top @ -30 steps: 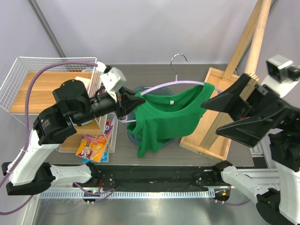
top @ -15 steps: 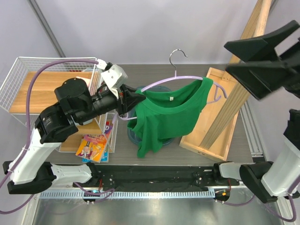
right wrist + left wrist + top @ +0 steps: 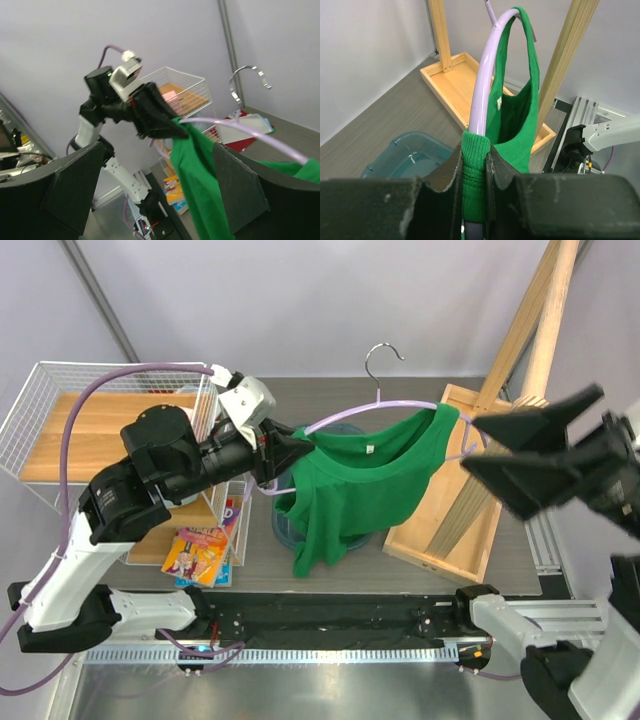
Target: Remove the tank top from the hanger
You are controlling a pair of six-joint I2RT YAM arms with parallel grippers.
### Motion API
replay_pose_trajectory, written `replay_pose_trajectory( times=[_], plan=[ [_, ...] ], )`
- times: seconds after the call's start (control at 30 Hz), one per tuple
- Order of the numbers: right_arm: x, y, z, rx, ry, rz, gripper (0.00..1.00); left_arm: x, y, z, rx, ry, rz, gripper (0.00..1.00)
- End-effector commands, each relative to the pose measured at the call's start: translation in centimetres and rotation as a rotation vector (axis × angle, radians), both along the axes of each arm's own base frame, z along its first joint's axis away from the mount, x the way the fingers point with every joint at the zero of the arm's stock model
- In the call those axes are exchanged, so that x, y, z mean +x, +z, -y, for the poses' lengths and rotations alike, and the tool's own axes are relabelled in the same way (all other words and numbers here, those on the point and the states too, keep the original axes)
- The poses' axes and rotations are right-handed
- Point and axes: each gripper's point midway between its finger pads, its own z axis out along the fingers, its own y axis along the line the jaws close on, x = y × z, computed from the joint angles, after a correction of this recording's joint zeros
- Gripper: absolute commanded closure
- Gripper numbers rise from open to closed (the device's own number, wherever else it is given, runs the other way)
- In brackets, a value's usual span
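Note:
The bright green tank top (image 3: 355,490) hangs on the lilac hanger (image 3: 375,411), held in the air above the table, silver hook (image 3: 380,355) pointing away. My left gripper (image 3: 290,448) is shut on the hanger's left arm with the top's left strap pinched round it; the left wrist view shows the strap (image 3: 474,170) between the pads and the hanger (image 3: 482,85) rising ahead. My right gripper (image 3: 470,444) is open and empty, its jaws just short of the hanger's right end, where the other strap sits. In the right wrist view the top (image 3: 200,185) and hanger (image 3: 240,131) run off to the right, past its right finger.
A white wire basket (image 3: 40,400) with a wooden board stands at the left. A teal bin (image 3: 285,530) sits under the top. A wooden tray (image 3: 450,530) and slanted wooden posts (image 3: 530,330) are at the right. Colourful packets (image 3: 195,555) lie by the basket.
My right arm swung up and away, then came back down with its open jaws near the hanger's right end. My left gripper kept its hold on the hanger.

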Motion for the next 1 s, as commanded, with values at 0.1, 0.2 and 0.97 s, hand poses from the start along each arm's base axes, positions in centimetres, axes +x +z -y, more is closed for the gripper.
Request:
replay_pose_trajectory(
  times=[0.1, 0.2, 0.97],
  plan=[
    [-6.6, -4.8, 0.4, -0.045, 0.08, -0.014, 0.04, -0.6, 3.5, -0.9, -0.131, 0.004, 0.068, 1.0],
    [-5.6, -8.8, 1.3, -0.116, -0.016, -0.086, 0.04, -0.6, 3.3, -0.6, -0.122, -0.008, 0.061, 1.0],
    [1.8, -25.6, 23.9, -0.044, -1.291, -0.511, 0.07, 3.1, -1.0, 3.0, -0.075, 0.057, 0.027, 1.0]
  ],
)
